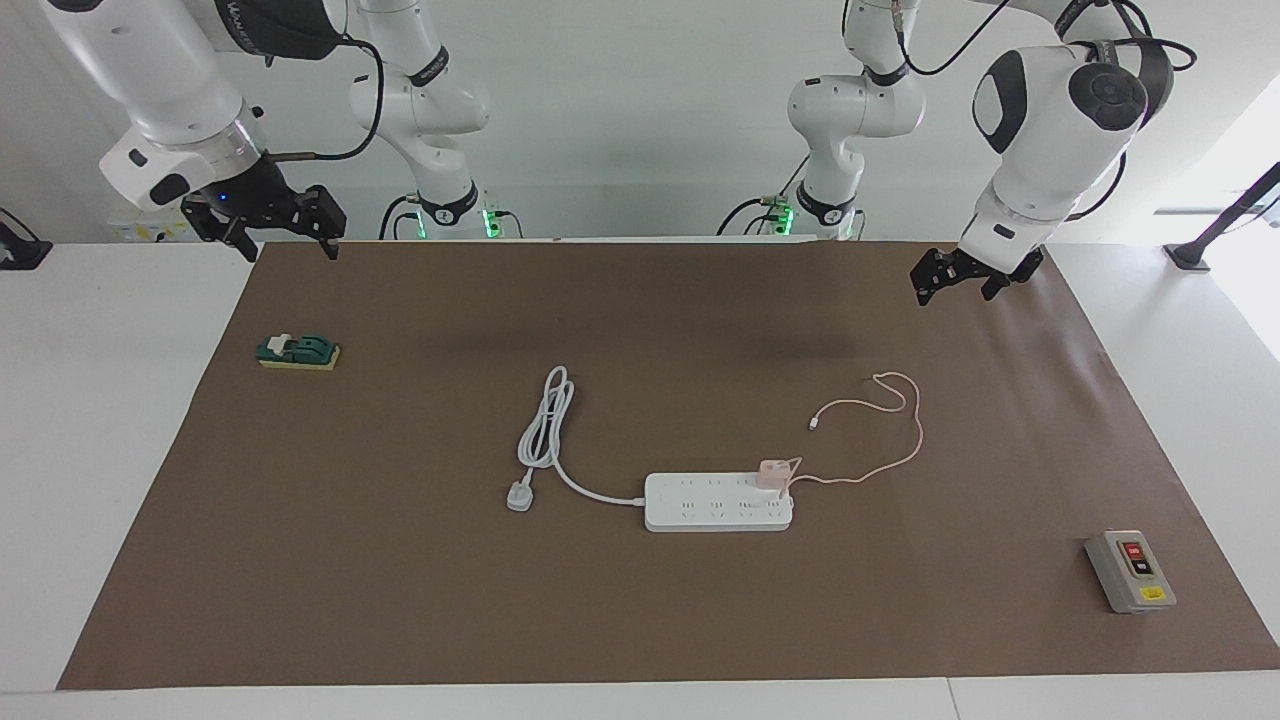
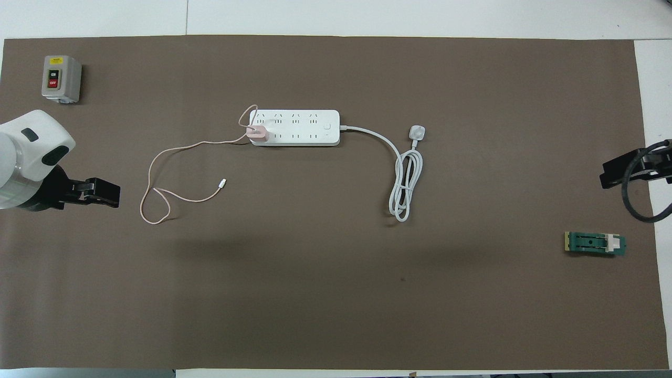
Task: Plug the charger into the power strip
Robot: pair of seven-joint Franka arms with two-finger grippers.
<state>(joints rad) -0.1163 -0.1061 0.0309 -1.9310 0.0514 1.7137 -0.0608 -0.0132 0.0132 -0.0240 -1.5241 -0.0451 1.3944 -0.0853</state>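
The charger (image 1: 772,474) sits plugged into the power strip (image 1: 718,503), at the strip's three o'clock end in the facing view. The left gripper (image 1: 958,277) and the right gripper (image 1: 268,227) hang over the mat (image 1: 400,580), jaws spread, holding nothing.

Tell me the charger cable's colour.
Pale pink, like the charger; its cable shows best in the overhead view.

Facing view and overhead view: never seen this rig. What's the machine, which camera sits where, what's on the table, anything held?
Two white robot arms with two-finger grippers work at a table with a brown mat. One camera faces them across the table; the other looks down from above their end.

On the mat: a white power strip with a pink charger seated in it, its pink cable looping away, a grey button box and a green block.

The left gripper and right gripper hang open, holding nothing.
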